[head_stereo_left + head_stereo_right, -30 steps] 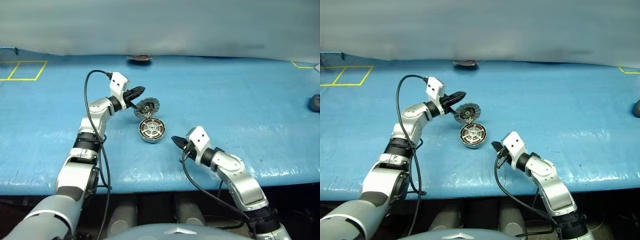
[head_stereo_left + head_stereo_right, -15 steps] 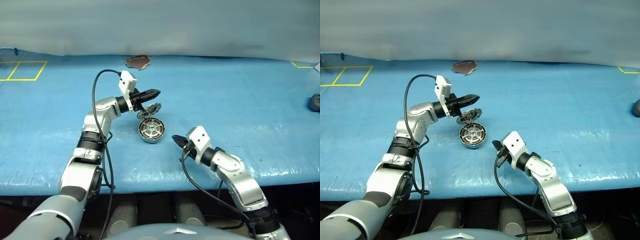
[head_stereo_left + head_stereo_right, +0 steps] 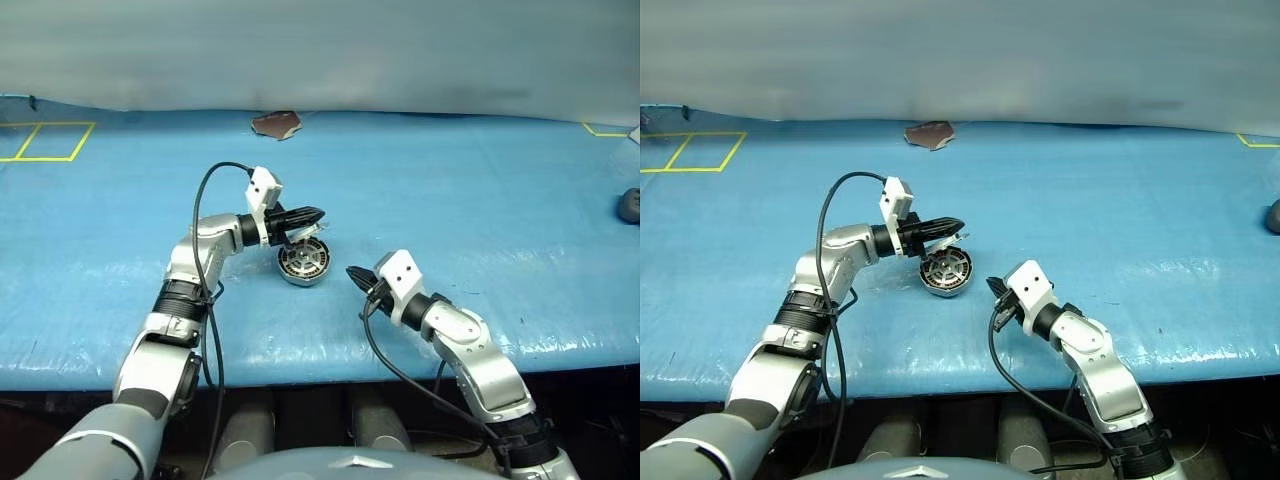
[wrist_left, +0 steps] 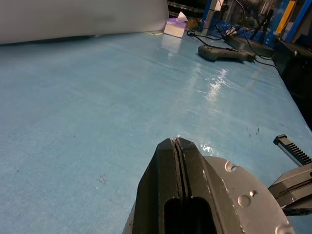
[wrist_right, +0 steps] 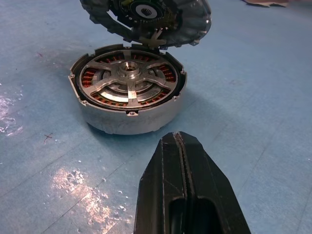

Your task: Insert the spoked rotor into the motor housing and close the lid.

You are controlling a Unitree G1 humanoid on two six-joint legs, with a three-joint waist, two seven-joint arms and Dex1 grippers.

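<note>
The motor housing [image 5: 127,118] stands on the blue table, a short silver can with copper windings. The spoked rotor [image 5: 130,78] lies seated inside it, hub up. The lid [image 5: 168,22] hangs half-closed, tilted over the far side of the housing with its ribbed grey inner face down. My left gripper [image 3: 316,213] is shut and empty, lying nearly level on the lid's pale outer face [image 4: 234,192]. My right gripper [image 3: 351,272] is shut and empty, hovering just to the right of the housing with its tip pointing at it.
A brown scrap [image 3: 275,123] lies at the table's far edge. A dark object [image 3: 629,204] sits at the far right. Yellow tape squares [image 3: 45,140] mark the far left. The table's front edge [image 3: 320,365] runs close below both arms.
My left gripper has come down and to the right onto the lid. The lid has swung from standing open behind the housing to tilting over it. My right arm has stayed put.
</note>
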